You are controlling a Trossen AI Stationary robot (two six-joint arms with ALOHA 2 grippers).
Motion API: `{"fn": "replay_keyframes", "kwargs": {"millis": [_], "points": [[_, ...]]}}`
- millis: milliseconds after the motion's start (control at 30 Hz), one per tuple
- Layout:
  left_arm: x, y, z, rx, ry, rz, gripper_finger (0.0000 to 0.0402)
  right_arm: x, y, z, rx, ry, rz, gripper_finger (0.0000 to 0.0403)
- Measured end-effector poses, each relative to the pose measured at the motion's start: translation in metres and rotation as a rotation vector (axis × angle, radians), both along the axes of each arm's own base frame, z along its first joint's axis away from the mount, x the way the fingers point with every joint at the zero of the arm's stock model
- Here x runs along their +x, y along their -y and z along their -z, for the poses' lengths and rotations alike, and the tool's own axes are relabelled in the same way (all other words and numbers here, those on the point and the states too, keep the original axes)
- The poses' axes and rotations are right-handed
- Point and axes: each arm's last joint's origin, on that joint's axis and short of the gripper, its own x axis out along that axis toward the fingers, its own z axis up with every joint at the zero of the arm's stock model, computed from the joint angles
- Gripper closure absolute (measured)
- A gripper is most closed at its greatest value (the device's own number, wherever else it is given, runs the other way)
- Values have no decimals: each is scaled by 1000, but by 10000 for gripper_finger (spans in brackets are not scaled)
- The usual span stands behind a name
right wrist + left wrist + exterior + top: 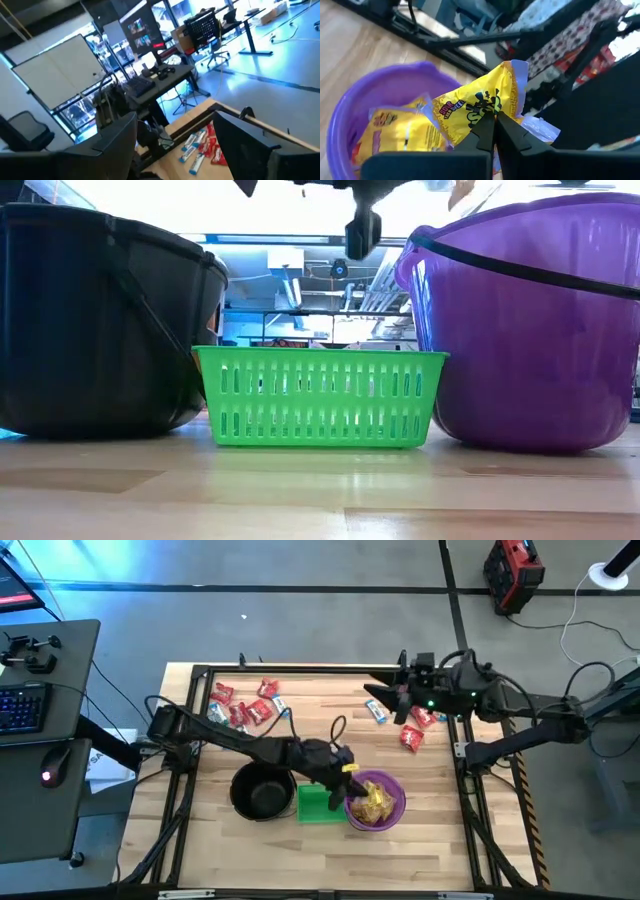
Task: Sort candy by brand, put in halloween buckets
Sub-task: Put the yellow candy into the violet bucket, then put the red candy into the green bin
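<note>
My left gripper [346, 769] hangs over the purple bucket [392, 812], shut on a yellow candy [470, 107]. More yellow candies [402, 132] lie inside that bucket [350, 107]. The black pail [262, 793] and the green square basket [316, 804] stand to its left; in the low view the pail [95, 330], the basket [318, 395] and the purple bucket [530, 330] stand in a row. Red and blue-and-white candies [245, 706] lie loose on the far part of the table. My right gripper [386, 697] is open, raised near the far right candies [412, 726]. My left gripper pinches the yellow candy between its two fingertips [485, 131] at the wrapper's edge [492, 111]. It comes from the left, tilted nearly level, over the purple bucket. The candy is lifted clear and sticks out beyond the fingertips, above the candies in the bucket.
The table has a dark frame rail [300, 668] along its far edge and rails down both sides. A second group of red and blue-and-white candies [200, 145] lies below my right gripper. Bare wood [330, 860] lies near the front edge. A desk with a keyboard [25, 705] stands off to the left.
</note>
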Motion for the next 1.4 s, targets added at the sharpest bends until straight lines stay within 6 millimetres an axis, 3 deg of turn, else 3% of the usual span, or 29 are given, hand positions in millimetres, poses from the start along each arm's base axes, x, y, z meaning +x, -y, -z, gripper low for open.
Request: {"fn": "replay_keyframes", "kwargs": {"millis": [233,567,667,900,1100,1233,1400], "points": [[1,7,8,157,21,-16,384,1,-3,11,22,-97,-8,146],[1,-7,10,136,-21,40,244,0,3,15,23,-138,39,146],[-11,-23,-5,166,-52,85,213,-3,6,26,100,-238,71,147],[-64,-89,-47,312,-122,-109,197,-31,15,81,324,-727,252,146],[-120,-133,-61,292,-35,-402,197,-43,25,161,550,-1013,306,147],[-151,-144,-63,212,2,-518,197,-54,39,215,666,-1065,430,147],[-175,-141,-77,173,75,-596,197,-63,58,255,727,-1014,528,147]]}}
